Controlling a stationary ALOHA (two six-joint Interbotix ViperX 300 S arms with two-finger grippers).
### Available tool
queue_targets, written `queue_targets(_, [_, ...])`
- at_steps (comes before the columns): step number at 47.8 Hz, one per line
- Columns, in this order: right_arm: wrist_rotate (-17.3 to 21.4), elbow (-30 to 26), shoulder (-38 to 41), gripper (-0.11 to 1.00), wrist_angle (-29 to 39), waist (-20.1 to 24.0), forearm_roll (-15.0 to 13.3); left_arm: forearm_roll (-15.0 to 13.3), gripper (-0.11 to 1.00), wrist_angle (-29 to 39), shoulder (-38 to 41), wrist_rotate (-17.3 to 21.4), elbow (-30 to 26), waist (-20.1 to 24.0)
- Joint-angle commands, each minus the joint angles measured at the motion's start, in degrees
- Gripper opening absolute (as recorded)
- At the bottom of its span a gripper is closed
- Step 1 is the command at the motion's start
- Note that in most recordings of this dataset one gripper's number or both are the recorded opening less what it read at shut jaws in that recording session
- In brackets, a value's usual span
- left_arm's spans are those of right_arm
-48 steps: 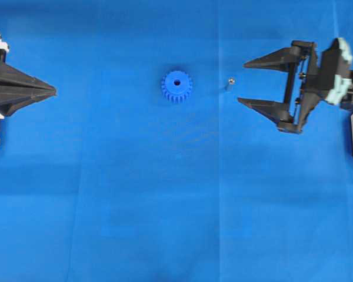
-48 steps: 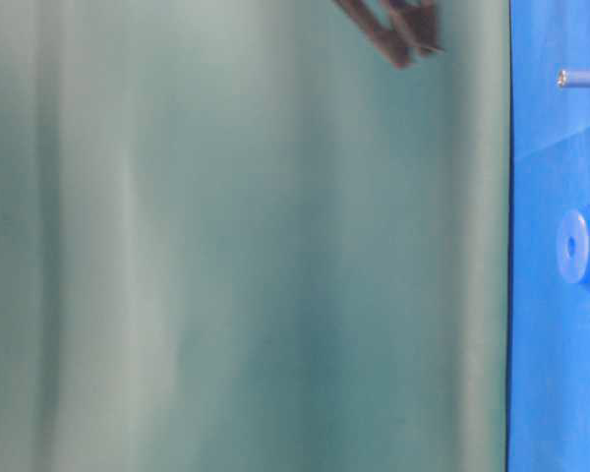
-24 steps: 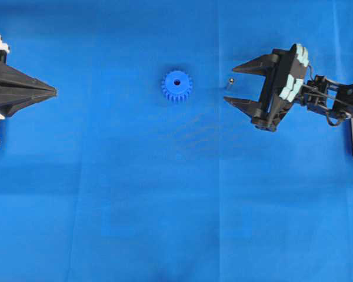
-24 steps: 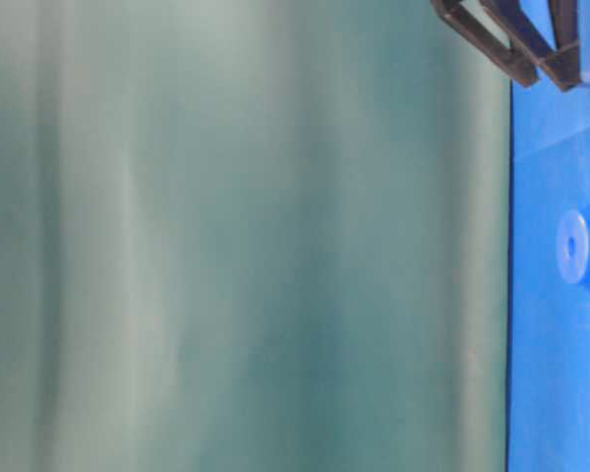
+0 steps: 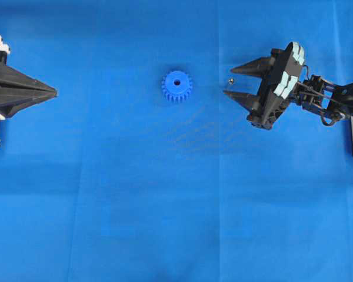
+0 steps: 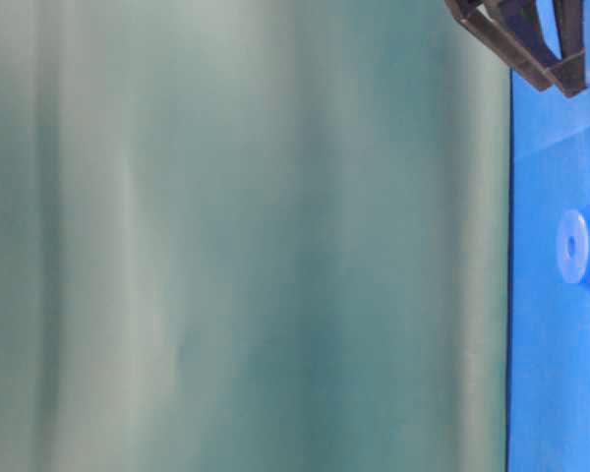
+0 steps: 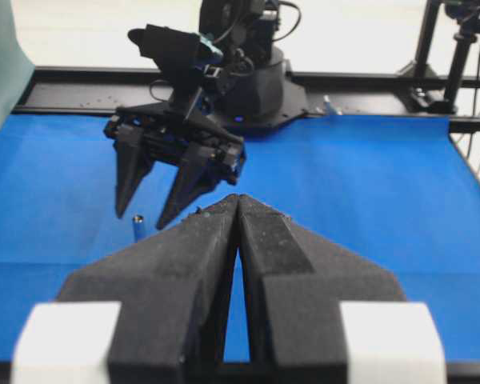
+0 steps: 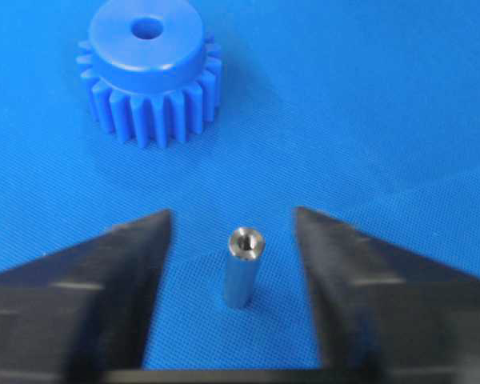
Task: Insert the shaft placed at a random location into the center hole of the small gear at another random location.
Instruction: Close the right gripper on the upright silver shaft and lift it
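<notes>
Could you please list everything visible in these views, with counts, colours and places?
small gear: one, blue, flat on the cloth near the table's middle, center hole facing up
shaft: one, silvery, standing upright between the right gripper's fingers, untouched
cloth: one, blue, covering the table
backdrop: one, green, behind the table
left gripper: one, black, shut, at the left edge
right gripper: one, black, open, straddling the shaft

small gear (image 6: 588, 246) cut off by table-level view's right edge, right tool (image 6: 531, 44) cropped at top
</notes>
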Motion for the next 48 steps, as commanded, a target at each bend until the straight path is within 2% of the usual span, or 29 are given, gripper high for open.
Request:
queue_targets(1, [0.0, -0.7, -0.3, 0.32, -0.3, -0.1, 0.4, 0.1, 0.00, -0.4, 0.3, -0.1, -0.5, -0.1])
queue_targets(6, [0.0, -0.7, -0.3, 0.10, -0.3, -0.1, 0.3, 0.1, 0.00, -0.4, 0.3, -0.1, -0.4, 0.0])
queue_targets(9, [0.0, -0.7, -0.3, 0.03, -0.3, -0.1, 0.3, 0.1, 0.00, -0.3, 0.3, -0.1, -0.4, -0.1])
queue_targets(32, [-0.2, -0.8, -2.1, 0.03, 1.0, -0.1, 0.4, 0.1, 0.00, -0.3, 0.3, -0.2, -0.5, -0.1])
queue_targets(48, [-2.7, -2.1, -12.7, 0.03, 11.5, -0.6, 0.4, 0.1, 0.00, -0.3, 0.3, -0.2, -0.5, 0.0])
